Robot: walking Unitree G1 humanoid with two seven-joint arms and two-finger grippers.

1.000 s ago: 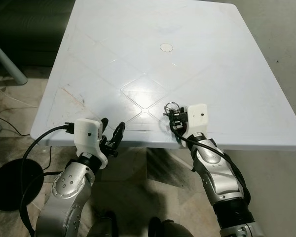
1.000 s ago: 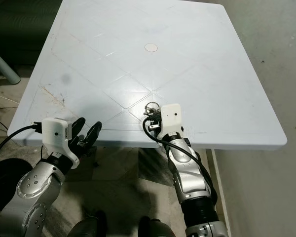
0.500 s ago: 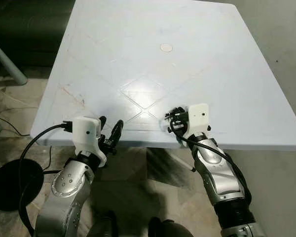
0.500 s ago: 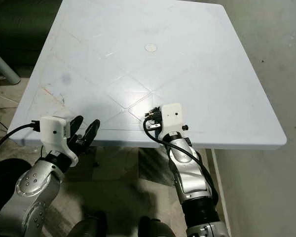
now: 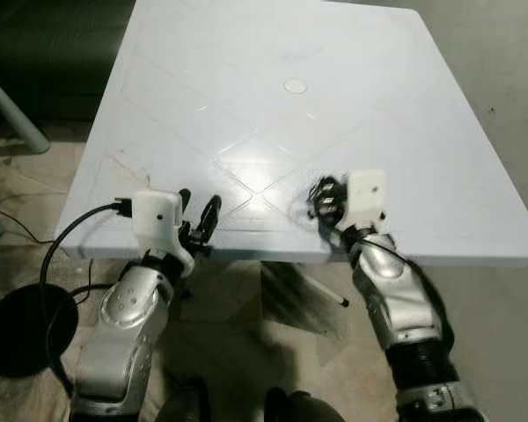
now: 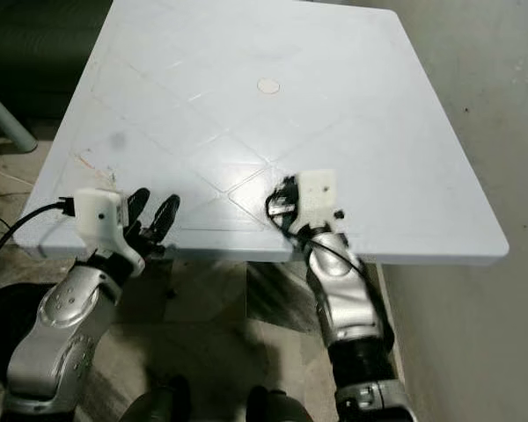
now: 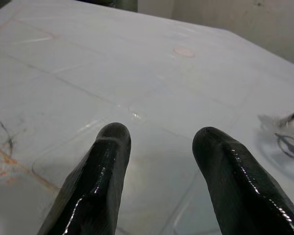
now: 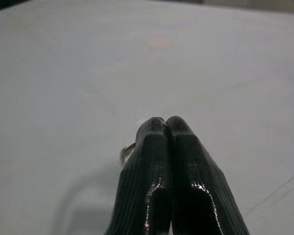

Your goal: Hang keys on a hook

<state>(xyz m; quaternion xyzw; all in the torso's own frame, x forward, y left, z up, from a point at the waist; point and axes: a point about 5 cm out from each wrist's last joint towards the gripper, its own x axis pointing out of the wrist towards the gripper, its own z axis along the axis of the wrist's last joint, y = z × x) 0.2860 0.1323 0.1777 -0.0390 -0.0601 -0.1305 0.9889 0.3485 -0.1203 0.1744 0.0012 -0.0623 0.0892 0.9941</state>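
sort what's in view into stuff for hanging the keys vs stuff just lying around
For the job:
- small metal key ring, pinched in the shut right gripper
- open left gripper, idle at the table edge

Lying about:
- white plastic square table
- black round stand base on the floor

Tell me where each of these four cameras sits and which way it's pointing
Left eye view: on the head, looking down at the white table; both silver arms show, left gripper at the near edge, right gripper blurred.
Right eye view: the head's other eye, same scene.
Left wrist view: on the left wrist, looking along its spread fingers across the tabletop.
Right wrist view: on the right wrist, along its closed fingers, a bit of metal beside them.
Shared: all show the table; the round mark appears in each.
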